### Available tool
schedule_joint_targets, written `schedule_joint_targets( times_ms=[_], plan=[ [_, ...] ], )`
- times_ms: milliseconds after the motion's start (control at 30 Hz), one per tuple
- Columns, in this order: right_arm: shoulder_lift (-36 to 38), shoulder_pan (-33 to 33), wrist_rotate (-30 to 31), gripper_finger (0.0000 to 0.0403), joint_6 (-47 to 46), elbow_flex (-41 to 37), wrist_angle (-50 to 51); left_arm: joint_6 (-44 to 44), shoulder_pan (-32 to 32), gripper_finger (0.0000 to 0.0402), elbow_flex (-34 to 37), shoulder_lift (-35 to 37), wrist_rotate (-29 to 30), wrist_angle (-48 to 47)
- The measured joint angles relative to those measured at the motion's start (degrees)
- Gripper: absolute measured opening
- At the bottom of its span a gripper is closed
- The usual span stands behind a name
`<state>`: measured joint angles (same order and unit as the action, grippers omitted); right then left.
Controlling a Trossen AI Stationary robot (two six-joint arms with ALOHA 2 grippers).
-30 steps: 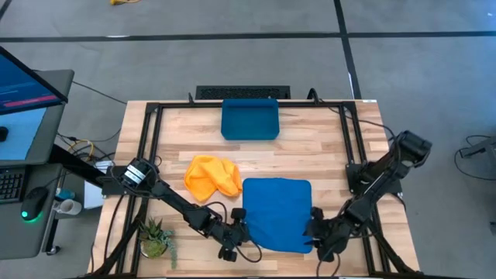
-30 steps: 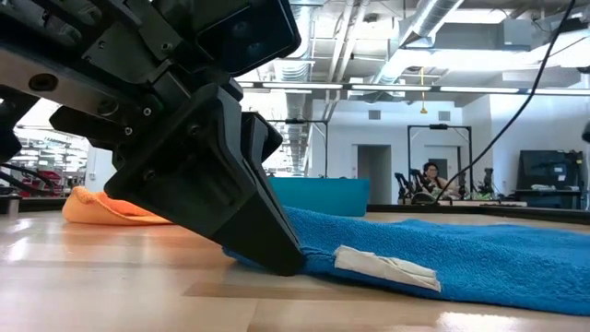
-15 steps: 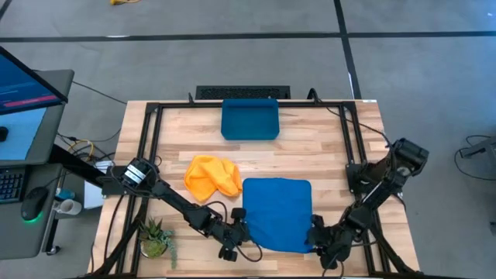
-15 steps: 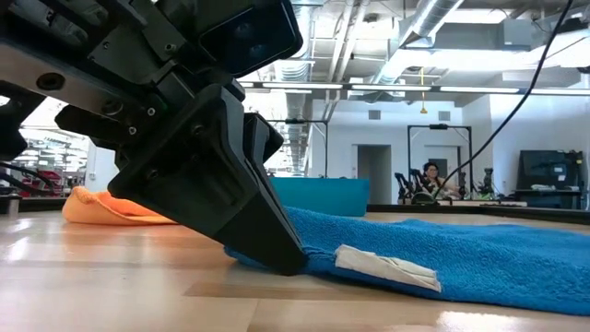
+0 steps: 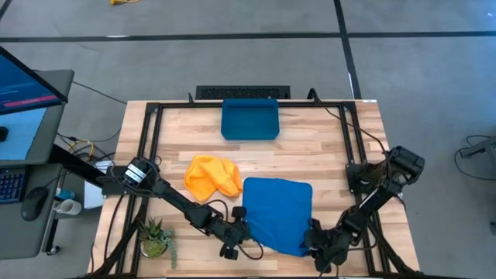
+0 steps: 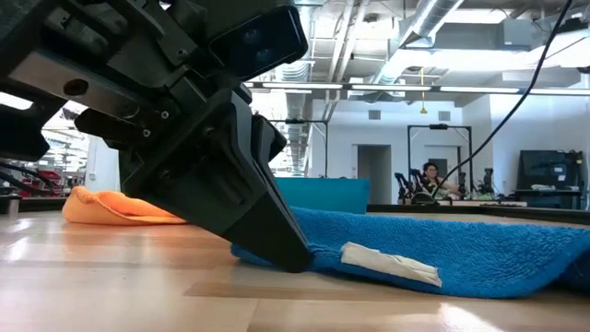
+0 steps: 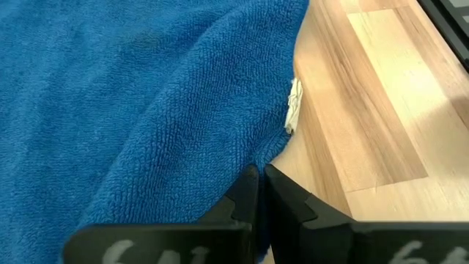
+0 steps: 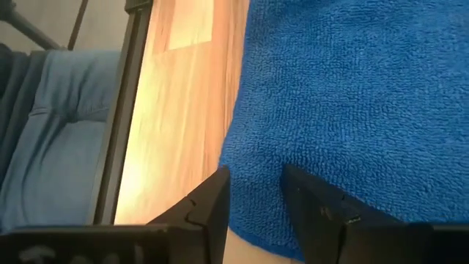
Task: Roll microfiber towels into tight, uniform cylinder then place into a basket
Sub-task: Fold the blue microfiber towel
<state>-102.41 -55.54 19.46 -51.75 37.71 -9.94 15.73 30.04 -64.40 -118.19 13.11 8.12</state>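
On the bench [image 5: 325,147], near its front edge, the blue towel [image 5: 277,213] lies flat, longer front to back. Both arms reach low: left claw [image 7: 260,192] pinches its corner shut; right claw [image 8: 253,194] straddles the other corner, open.

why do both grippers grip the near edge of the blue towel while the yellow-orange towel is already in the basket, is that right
Not quite. The high view shows the yellow-orange towel crumpled on the table, not in the basket. Both the left gripper and right gripper are at the blue towel's near edge.

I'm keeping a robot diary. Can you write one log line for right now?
left gripper: shut on blue towel near corner | right gripper: open over other near corner | yellow towel: crumpled | basket: empty
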Motion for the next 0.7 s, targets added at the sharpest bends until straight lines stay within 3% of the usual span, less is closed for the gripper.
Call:
schedule_joint_targets(
  times_ms=[500,600,700],
  plan=[
    [0.58,-0.15,0.52,0.0023,-0.81,-0.31,1.78,1.55,0.09,0.0002,0.0,1.95,2.13,-4.79],
    [1.5,-0.09,-0.24,0.0015,0.82,-0.6,1.33,1.55,0.09,0.0002,0.0,1.95,2.13,-4.73],
    [3.23,0.69,-1.69,0.0034,1.04,-0.76,2.56,1.56,0.11,0.0002,0.0,1.95,2.11,-4.66]
  ],
)
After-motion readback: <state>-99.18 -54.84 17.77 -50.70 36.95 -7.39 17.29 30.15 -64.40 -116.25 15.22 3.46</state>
